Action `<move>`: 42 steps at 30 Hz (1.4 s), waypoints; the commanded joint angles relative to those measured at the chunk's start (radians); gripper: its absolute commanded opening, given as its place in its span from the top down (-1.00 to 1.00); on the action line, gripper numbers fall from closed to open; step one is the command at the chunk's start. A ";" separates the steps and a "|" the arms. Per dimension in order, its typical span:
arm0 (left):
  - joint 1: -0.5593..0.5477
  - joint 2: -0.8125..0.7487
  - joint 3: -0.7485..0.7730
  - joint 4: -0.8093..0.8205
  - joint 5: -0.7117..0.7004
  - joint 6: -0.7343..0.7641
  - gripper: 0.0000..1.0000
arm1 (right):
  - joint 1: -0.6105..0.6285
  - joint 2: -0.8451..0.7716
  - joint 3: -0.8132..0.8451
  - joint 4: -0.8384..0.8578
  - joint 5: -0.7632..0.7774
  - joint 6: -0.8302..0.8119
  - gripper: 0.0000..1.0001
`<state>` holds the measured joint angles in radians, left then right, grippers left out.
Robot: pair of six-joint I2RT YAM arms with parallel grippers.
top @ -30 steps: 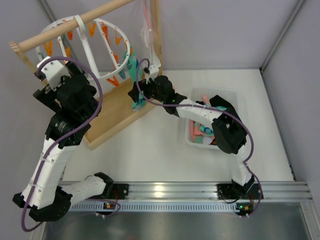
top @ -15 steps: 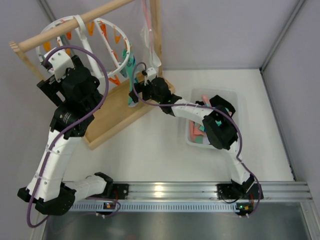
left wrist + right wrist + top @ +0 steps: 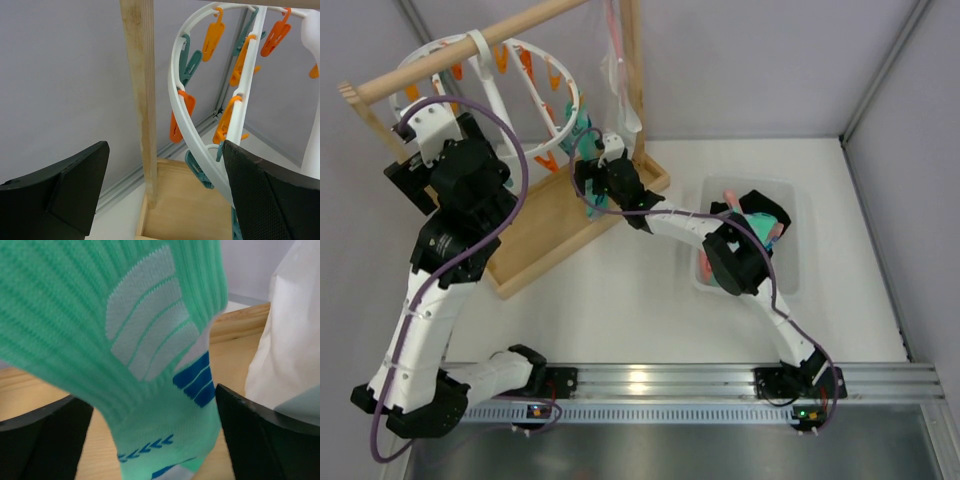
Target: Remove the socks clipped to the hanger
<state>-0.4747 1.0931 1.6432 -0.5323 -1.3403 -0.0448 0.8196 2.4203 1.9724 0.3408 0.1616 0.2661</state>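
At the rack's (image 3: 550,215) right side | right gripper (image 3: 150,432) jaws spread around the mint sock (image 3: 140,340), lined up to pinch (grip not closed) | sock clipped under hanger (image 3: 174,70) | left gripper (image 3: 162,195) spread at the rack's left end, away from the sock.

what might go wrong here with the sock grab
1. The open right hand straddles the green sock. If it closes and pulls, it may swing the hanger rather than free the sock.
2. White fabric hangs right beside one of its fingers and could get pinched too.
3. The open left hand has both the wooden post and the hanger ring between its fingers, so it might clamp the post instead.
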 commanded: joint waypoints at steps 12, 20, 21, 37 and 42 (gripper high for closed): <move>-0.021 -0.131 0.043 -0.109 0.348 -0.111 -0.97 | 0.035 -0.136 -0.174 0.279 0.145 -0.042 1.00; -0.021 -0.174 0.058 -0.258 0.674 -0.279 -0.97 | 0.062 -0.435 -0.504 0.386 0.144 -0.054 1.00; -0.019 -0.188 0.053 -0.264 0.705 -0.293 -0.97 | 0.067 -0.479 -0.544 0.386 0.141 -0.060 1.00; -0.019 -0.150 0.136 -0.261 1.335 -0.414 -0.97 | 0.219 -0.866 -0.863 0.311 0.234 -0.172 1.00; -0.019 -0.003 0.208 -0.262 1.419 -0.500 -0.97 | 0.300 -0.954 -0.918 0.279 0.305 -0.223 1.00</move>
<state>-0.4931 1.0031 1.8160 -0.8066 -0.0261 -0.4767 1.0687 1.5520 1.0698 0.6144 0.4038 0.0944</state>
